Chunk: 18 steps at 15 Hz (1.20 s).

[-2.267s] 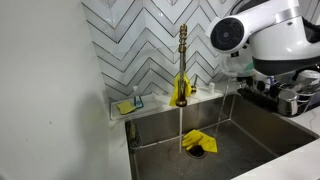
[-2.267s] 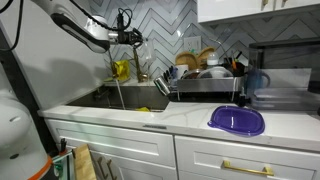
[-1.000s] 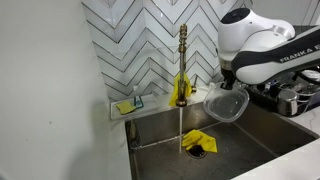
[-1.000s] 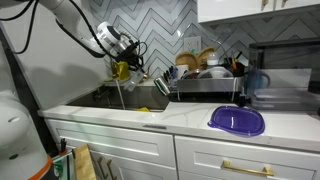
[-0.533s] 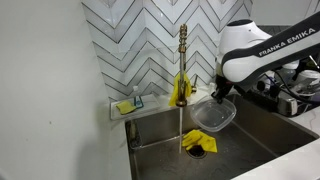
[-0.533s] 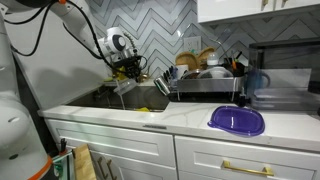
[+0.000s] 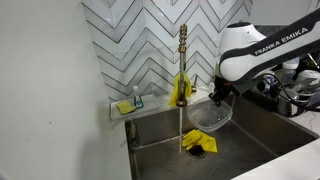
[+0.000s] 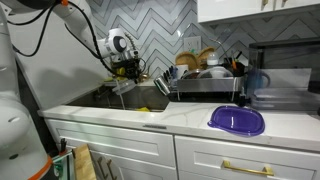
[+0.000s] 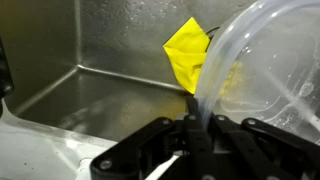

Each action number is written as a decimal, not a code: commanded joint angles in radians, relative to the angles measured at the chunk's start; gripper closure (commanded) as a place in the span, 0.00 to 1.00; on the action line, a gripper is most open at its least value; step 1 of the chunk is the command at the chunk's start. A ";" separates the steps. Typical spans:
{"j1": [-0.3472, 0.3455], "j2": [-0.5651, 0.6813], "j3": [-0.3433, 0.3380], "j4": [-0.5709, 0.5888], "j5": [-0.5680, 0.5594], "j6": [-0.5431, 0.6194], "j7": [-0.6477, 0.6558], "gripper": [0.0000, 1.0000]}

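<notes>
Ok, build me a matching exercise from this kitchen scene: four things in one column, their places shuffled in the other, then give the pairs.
Things
1. clear container
2. yellow cloth
3. purple lid
4. gold faucet

Places
A. lying flat on the white counter
B. standing upright at the back edge of the sink
C. pinched at its rim by the claw, above the sink
D. crumpled on the sink floor

Pairs: 1-C, 2-D, 3-A, 4-B
</notes>
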<state>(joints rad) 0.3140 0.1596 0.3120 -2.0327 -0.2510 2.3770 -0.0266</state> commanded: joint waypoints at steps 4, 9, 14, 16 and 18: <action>0.017 0.070 0.000 0.056 0.153 -0.020 0.097 0.99; 0.028 0.105 -0.001 0.080 0.210 -0.008 0.142 0.99; 0.034 0.055 -0.049 0.057 0.043 -0.067 0.128 0.99; 0.029 0.026 -0.065 0.051 -0.044 -0.092 0.094 0.99; 0.030 -0.006 -0.075 0.056 -0.138 -0.129 0.069 0.99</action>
<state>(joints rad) 0.3327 0.2198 0.2574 -1.9631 -0.2832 2.3103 0.0791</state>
